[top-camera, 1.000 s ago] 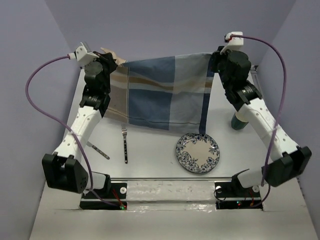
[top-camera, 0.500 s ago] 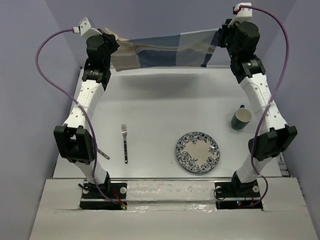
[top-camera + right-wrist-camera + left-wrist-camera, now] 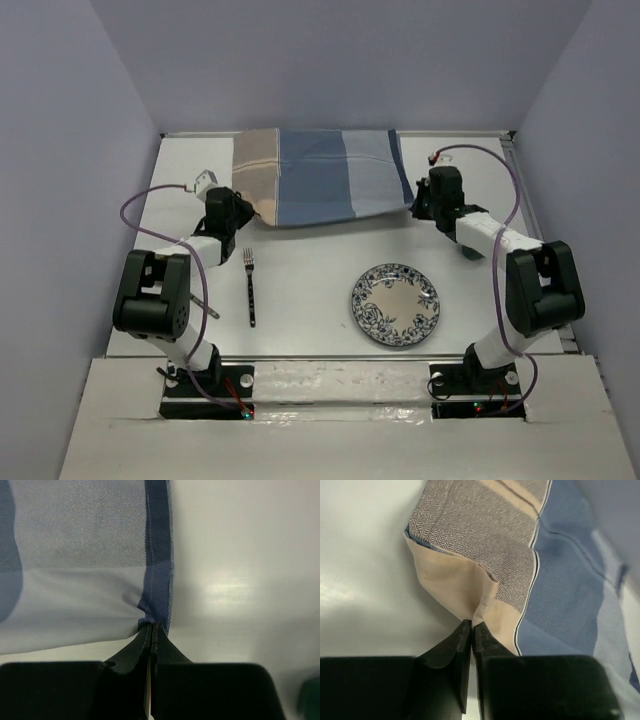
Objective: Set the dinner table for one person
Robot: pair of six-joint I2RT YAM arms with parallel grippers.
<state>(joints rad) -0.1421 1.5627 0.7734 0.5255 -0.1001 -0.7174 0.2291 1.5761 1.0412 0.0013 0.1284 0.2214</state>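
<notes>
The blue-and-tan striped placemat (image 3: 318, 175) lies spread at the far middle of the white dinner table (image 3: 320, 255). My left gripper (image 3: 243, 207) is opening at its near left corner, where the tan cloth (image 3: 470, 587) bunches at my fingertips. My right gripper (image 3: 417, 203) is shut on its near right corner, pinching the dark blue hem (image 3: 157, 590). A patterned plate (image 3: 394, 304) sits near the front right. A fork (image 3: 250, 287) lies at the front left. A knife (image 3: 203, 303) shows partly under my left arm. The green cup (image 3: 470, 250) is mostly hidden behind my right arm.
Grey walls enclose the table on the left, back and right. Both arms reach low over the table's sides. A dark green edge (image 3: 310, 697) shows at the right of the right wrist view.
Both grippers have come down from high at the back and toward me, laying the hanging placemat flat on the far part of the table.
</notes>
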